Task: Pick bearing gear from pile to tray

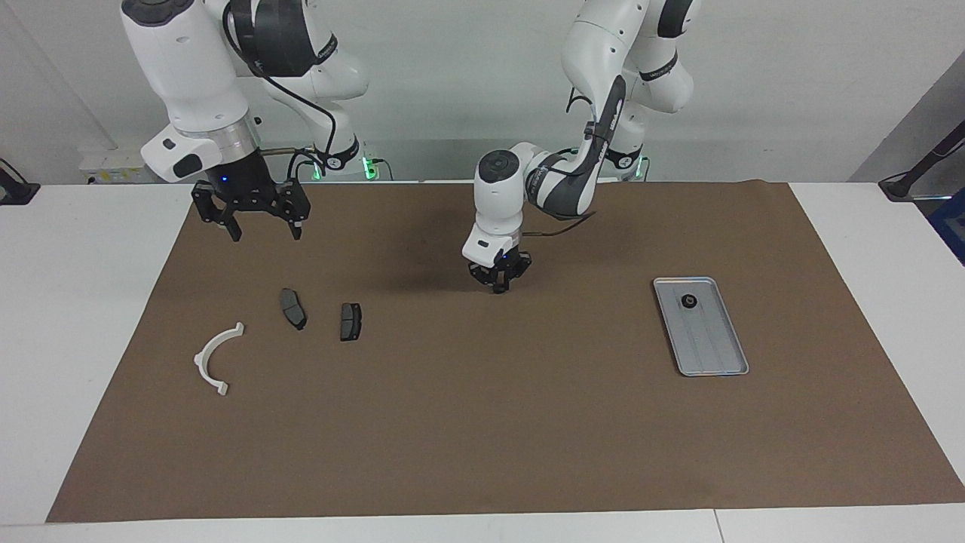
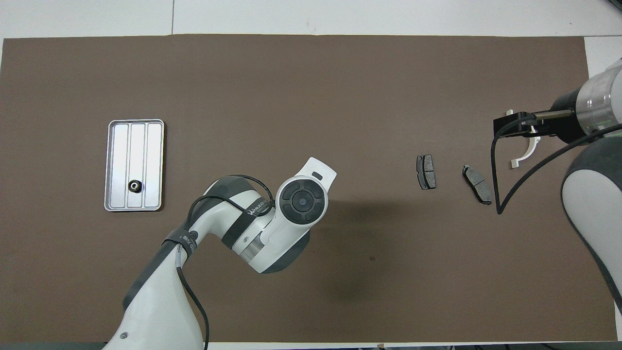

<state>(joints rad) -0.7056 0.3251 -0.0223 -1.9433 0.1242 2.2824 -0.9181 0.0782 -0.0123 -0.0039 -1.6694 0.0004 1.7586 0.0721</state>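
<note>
You've got the right gripper (image 1: 260, 230) hanging with its fingers spread and nothing in them, high up over the right part of the mat. The left gripper (image 1: 498, 286) is clenched down low mid-mat; can't tell what it's pinching. The silver tray (image 1: 716, 367) sits at the left arm's end, long axis running away from the robots, with one small black round bearing gear (image 1: 689, 301) in its robot-side end.

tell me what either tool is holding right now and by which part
The left tool is shut low over the mat, apparently on a tiny black piece, though the grip point cannot be told. The right tool is open and holds nothing, raised above the two dark plates.
</note>
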